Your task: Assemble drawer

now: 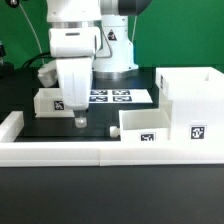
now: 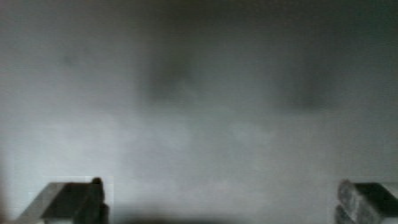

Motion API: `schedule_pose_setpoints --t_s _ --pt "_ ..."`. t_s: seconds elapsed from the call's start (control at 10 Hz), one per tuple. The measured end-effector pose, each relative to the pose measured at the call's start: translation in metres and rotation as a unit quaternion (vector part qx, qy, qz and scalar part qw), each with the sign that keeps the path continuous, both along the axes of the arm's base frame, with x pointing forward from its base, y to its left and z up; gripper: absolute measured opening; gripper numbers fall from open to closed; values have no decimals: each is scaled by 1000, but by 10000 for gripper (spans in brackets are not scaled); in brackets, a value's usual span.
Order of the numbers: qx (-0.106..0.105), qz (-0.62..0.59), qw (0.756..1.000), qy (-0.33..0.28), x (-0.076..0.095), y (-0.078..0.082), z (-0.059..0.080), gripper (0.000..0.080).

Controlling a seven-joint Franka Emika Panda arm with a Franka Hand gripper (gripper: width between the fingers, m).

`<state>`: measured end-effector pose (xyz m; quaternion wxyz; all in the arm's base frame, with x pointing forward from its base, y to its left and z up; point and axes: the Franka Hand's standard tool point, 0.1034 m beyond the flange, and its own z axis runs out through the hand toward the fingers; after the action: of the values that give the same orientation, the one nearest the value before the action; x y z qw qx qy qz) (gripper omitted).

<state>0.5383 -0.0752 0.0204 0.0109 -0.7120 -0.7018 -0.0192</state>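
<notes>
The drawer's tall white housing stands at the exterior view's right, with marker tags on its front. One small open-topped drawer sticks out left from the housing, against the front border wall. A second drawer sits at the left, behind my arm. My gripper points straight down and hangs low over the black table, in front of the left drawer and apart from it. In the wrist view my gripper is open. Its fingers stand wide apart, with only blurred grey surface between them.
The marker board lies flat on the table behind the gripper. A low white border wall runs along the front and left sides of the black table. The arm's base stands at the back.
</notes>
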Motion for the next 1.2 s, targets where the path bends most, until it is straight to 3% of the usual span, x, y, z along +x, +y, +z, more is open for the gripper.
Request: schedule_pose_setpoints --t_s 0.3,0.6,1.2 --pt "7 -26 1000 11 -4 19 -10 649" --pt "8 -48 999 10 7 39 -5 649" --pt "8 -34 999 10 6 39 -6 649"
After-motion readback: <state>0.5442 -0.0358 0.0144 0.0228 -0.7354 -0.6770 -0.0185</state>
